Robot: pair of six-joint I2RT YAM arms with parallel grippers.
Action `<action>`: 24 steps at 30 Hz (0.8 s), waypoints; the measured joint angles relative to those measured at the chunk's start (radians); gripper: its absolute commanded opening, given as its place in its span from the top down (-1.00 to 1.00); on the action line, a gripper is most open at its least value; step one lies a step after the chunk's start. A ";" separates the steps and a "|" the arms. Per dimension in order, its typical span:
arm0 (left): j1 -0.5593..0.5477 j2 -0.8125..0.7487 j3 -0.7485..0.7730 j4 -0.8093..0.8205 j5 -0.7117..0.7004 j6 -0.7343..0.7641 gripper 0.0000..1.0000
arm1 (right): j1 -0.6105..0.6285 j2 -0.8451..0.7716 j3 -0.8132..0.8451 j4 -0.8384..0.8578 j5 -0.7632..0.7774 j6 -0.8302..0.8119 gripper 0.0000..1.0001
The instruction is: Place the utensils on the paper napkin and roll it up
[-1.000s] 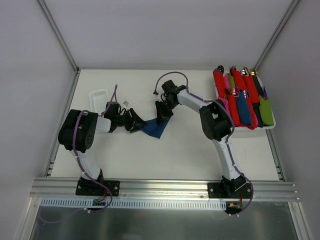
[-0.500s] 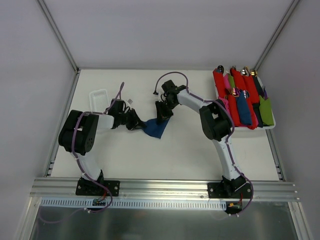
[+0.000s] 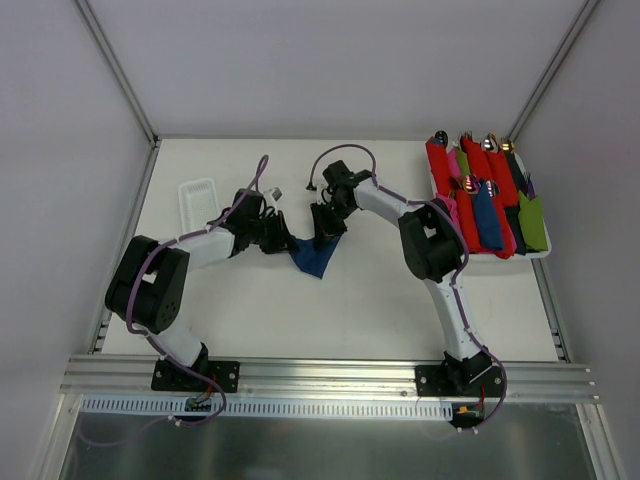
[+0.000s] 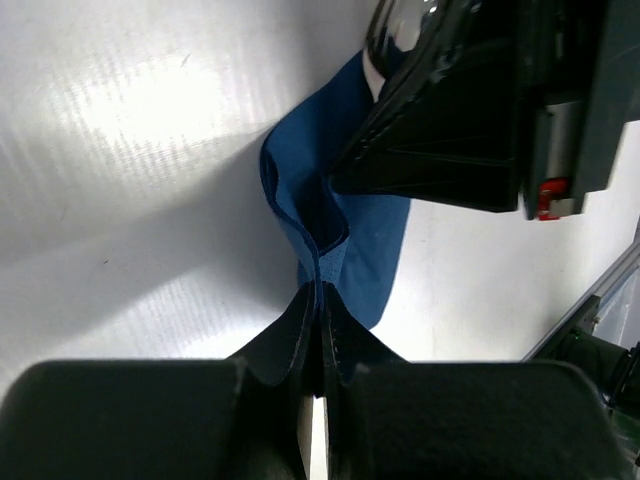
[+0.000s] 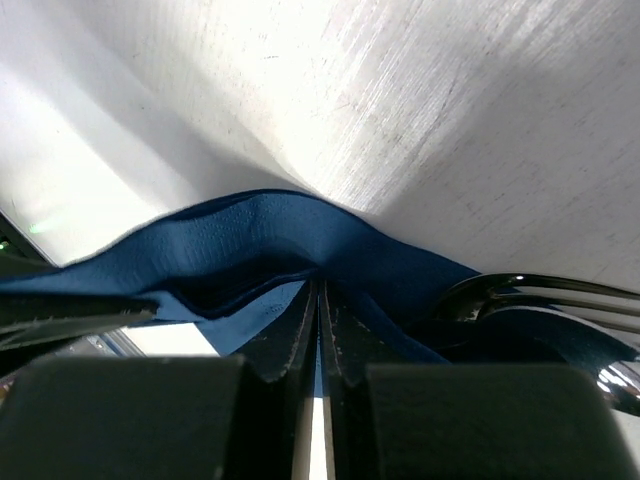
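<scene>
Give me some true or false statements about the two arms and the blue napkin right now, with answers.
1. The fingers of the left gripper are shut on the dark blue paper napkin. True.
2. The right gripper hangs open, holding nothing. False: its fingers are shut on a fold of the napkin.
3. The napkin is a tight narrow roll. False: it is a loose, creased sheet held by both grippers.
4. Shiny metal utensils show beside the napkin in the right wrist view. True.
5. The red, pink and green rolled napkins lie at the far left. False: they lie in a white tray at the far right.
</scene>
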 measured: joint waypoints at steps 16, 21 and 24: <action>-0.089 0.148 0.108 -0.079 0.026 -0.001 1.00 | 0.000 0.000 0.000 -0.003 0.002 0.001 0.88; -0.089 0.189 0.150 -0.131 0.021 -0.002 1.00 | -0.003 0.000 0.000 -0.004 -0.004 0.001 0.86; -0.089 0.207 0.175 -0.164 0.019 -0.010 1.00 | -0.012 0.000 0.002 -0.008 -0.018 0.002 0.80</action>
